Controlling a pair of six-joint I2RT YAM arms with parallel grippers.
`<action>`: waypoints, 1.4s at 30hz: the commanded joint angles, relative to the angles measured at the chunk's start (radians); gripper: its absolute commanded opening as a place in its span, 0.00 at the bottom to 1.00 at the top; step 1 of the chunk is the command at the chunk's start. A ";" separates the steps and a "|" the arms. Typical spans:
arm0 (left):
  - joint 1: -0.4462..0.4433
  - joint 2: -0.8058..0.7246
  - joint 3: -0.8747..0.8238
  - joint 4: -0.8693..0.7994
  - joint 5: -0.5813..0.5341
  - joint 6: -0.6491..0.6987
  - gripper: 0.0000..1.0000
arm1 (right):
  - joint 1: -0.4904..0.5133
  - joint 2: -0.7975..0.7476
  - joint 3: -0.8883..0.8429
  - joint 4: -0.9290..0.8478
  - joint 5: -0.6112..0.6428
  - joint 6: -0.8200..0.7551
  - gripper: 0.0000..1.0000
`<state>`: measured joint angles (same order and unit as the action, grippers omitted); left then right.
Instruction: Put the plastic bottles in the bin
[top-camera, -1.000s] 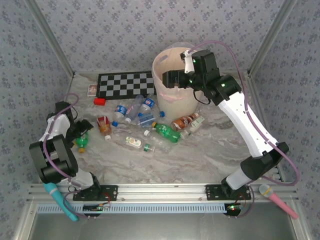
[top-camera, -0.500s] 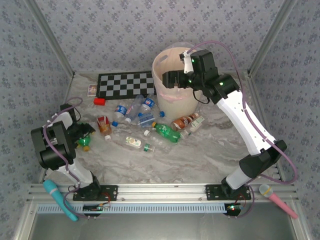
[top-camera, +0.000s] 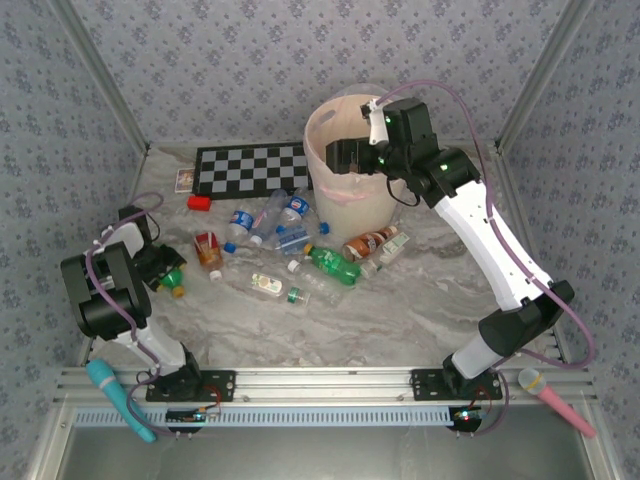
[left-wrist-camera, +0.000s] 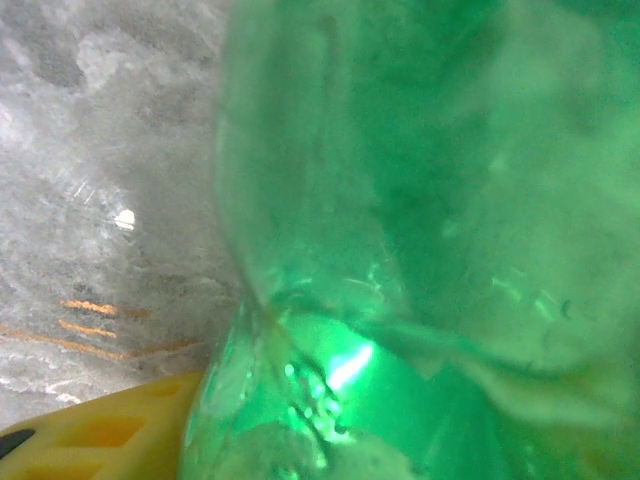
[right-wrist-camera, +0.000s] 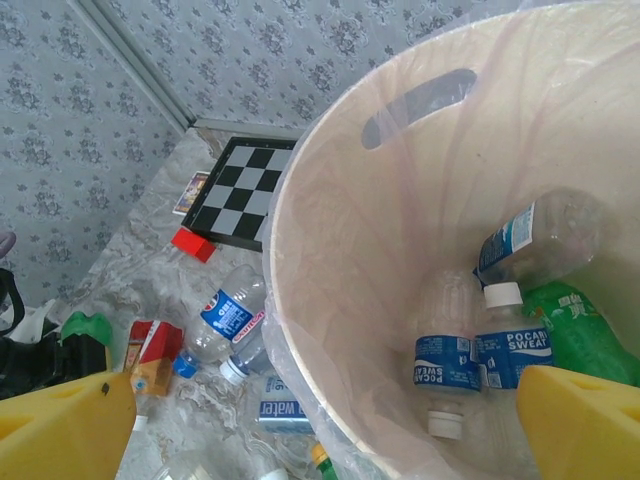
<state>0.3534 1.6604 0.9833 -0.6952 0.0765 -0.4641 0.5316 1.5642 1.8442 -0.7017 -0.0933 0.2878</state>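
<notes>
Narrowed the left fingers (left-wrist-camera: 100, 435) round the green bottle (left-wrist-camera: 420, 200) at the left edge of the surface (top-camera: 400, 320) in the last second, couldn't tell if clamped yet. Kept the right fingers (right-wrist-camera: 60, 430) spread wide, empty, over the bin (right-wrist-camera: 330, 200). Looked like pickup next.

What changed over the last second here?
The left gripper narrowed around the green bottle, which shifted slightly; whether the grip is firm is unclear. The right gripper stayed open over the bin, and the other bottles lay unmoved.
</notes>
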 joint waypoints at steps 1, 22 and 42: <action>0.001 -0.081 0.006 -0.017 0.037 -0.011 0.53 | 0.000 -0.004 0.002 0.020 -0.004 0.011 0.99; -0.322 -0.353 0.455 -0.049 0.147 -0.158 0.49 | 0.013 0.027 0.070 0.002 0.005 0.022 1.00; -0.785 -0.105 0.913 0.191 0.108 -0.048 0.48 | 0.011 -0.129 -0.041 -0.001 0.132 0.025 1.00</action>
<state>-0.3962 1.5322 1.8320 -0.5980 0.1917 -0.5648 0.5404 1.4708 1.8164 -0.6991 -0.0071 0.3023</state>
